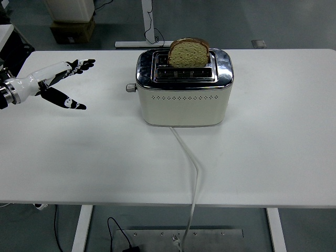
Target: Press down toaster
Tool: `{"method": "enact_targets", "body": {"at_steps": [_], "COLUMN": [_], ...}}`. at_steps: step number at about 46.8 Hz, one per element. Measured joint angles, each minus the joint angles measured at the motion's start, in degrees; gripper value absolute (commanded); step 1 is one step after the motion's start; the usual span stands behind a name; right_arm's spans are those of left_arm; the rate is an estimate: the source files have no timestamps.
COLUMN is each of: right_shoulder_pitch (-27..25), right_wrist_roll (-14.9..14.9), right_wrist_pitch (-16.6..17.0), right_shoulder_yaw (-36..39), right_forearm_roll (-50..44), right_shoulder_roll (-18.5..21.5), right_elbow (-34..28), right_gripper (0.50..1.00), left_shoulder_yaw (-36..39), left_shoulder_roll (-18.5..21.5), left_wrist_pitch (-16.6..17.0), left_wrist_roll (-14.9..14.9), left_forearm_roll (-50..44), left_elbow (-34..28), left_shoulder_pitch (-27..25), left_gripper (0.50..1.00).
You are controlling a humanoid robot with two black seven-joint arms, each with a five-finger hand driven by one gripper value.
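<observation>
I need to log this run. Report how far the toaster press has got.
Done: a bread slice stands high in the far slot of the toaster. In hand: the left hand, fingers spread and empty, hovers over the table left of the toaster, apart from it. Left: reach the lever on the toaster's left end and push it down; the bread has not dropped.

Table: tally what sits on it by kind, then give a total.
Toaster: 1
Bread slice: 1, standing in the toaster's far slot
Cord: 1, running from the toaster over the near edge
Total: 3
The left hand hovers apart from them, fingers spread.
</observation>
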Motion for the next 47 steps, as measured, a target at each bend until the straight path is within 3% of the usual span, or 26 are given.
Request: {"method": "enact_targets", "body": {"at_steps": [15,23,47], "right_shoulder_pitch": [0.0,0.0,0.0], "right_wrist_roll": [0.0,0.0,0.0], "right_wrist_pitch": [0.0,0.0,0.0], "right_shoulder_yaw": [0.0,0.0,0.0], "right_forearm_roll": [0.0,0.0,0.0], "right_shoulder_roll": [0.0,0.0,0.0], "right_elbow": [0.0,0.0,0.0], "right_gripper": [0.998,0.998,0.998], "left_shoulder_yaw": [0.0,0.0,2.3], "left_shoulder_roll": [-1.0,-3.0,-3.5], "left_wrist_pitch": [4.4,8.5,8.9], "left_wrist_roll": [0.2,0.2,1.6], "left_forearm_roll": [5.5,11.2,16.4], "left_elbow": [-2.5,-3.6,-3.6], "left_shoulder_pitch": [0.9,0.8,0.3], "left_gripper": [1.0,1.0,1.0]}}
